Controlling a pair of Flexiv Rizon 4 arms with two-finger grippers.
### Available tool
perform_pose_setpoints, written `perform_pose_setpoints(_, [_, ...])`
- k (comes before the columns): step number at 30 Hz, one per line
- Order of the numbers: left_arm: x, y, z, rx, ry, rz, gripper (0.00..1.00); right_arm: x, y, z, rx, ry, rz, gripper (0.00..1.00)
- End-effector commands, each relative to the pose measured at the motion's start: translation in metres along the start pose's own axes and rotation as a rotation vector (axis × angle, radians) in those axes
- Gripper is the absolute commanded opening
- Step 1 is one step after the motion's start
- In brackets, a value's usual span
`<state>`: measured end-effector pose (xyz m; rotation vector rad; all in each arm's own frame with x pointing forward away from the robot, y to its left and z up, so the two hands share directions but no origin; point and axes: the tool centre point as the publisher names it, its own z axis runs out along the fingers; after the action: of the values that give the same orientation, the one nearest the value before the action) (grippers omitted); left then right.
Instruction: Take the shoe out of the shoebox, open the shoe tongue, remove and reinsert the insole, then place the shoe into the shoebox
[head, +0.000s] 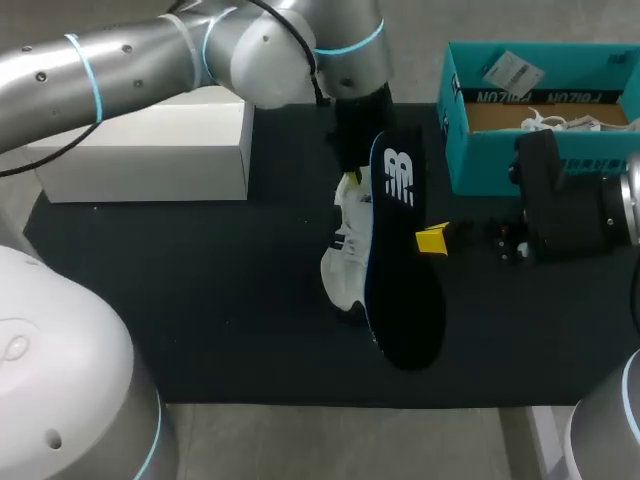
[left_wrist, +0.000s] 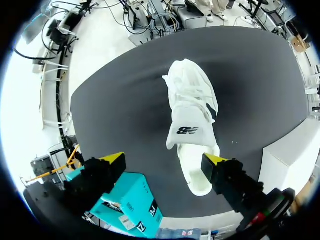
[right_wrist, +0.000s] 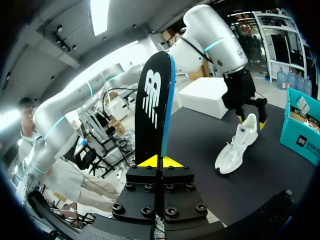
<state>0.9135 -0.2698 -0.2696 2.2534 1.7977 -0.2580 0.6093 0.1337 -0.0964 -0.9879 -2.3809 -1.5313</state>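
Now, start with the insole (head: 405, 260), the nearest thing. It is black with a blue rim, and your right gripper (head: 432, 240) is closed on it. The yellow tips pinch the edge that faces away from the shoe (head: 345, 260), roughly midway along as far as the head view shows. The insole is held off the black mat (head: 200, 300) on the shoe's right side and does not touch the shoe.

The white shoe lies on the mat, outside the box, with its toe nearer you and its heel farther off. The insole's long axis runs almost parallel to the shoe's, and its logo end points the same way as the heel. I judge reinsertion to be the step in hand. It calls for you to swing the insole's plain end round, tip it down into the collar, and feed it toward the toe.

At the heel end, your left gripper (left_wrist: 164, 159) hangs just above the shoe with its fingers spread wide, holding nothing. That makes it the nearer arm for steadying the shoe. The tongue (left_wrist: 189, 131) points back toward the heel, and the pale interior lies open.

Beyond the shoe to the right sits the teal shoebox (head: 500, 165), open and well apart. Beyond the shoe to the left is a white box (head: 150, 150).

As for markings, the insole has a white logo and the tongue a dark one. The shoebox has print on its wall and a label inside, and I leave these unread.
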Motion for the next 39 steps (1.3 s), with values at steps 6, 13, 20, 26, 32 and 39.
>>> perform_pose_setpoints(6, [0.001, 0.005, -0.053, -0.098, -0.264, -0.026, 1.0, 0.003, -0.003, 0.001, -0.004, -0.007, 0.001, 0.0])
perform_pose_setpoints(13, [0.005, 0.027, -0.094, -0.15, -0.397, 0.058, 1.0, 0.003, -0.003, 0.001, -0.004, -0.007, 0.001, 0.0])
perform_pose_setpoints(20, [-0.004, 0.032, -0.12, -0.212, -0.48, 0.116, 1.0, -0.03, 0.01, -0.004, -0.082, -0.077, 0.135, 0.0])
perform_pose_setpoints(26, [-0.008, 0.028, -0.138, -0.255, -0.578, 0.109, 1.0, -0.071, 0.032, -0.012, -0.193, -0.073, 0.345, 0.0])
perform_pose_setpoints(32, [0.003, 0.019, -0.155, -0.281, -0.788, 0.079, 1.0, -0.106, 0.051, -0.019, -0.222, -0.018, 0.447, 0.0])
perform_pose_setpoints(39, [0.01, 0.01, -0.162, -0.277, -0.914, 0.097, 1.0, -0.14, 0.065, -0.019, -0.151, 0.024, 0.506, 0.0])
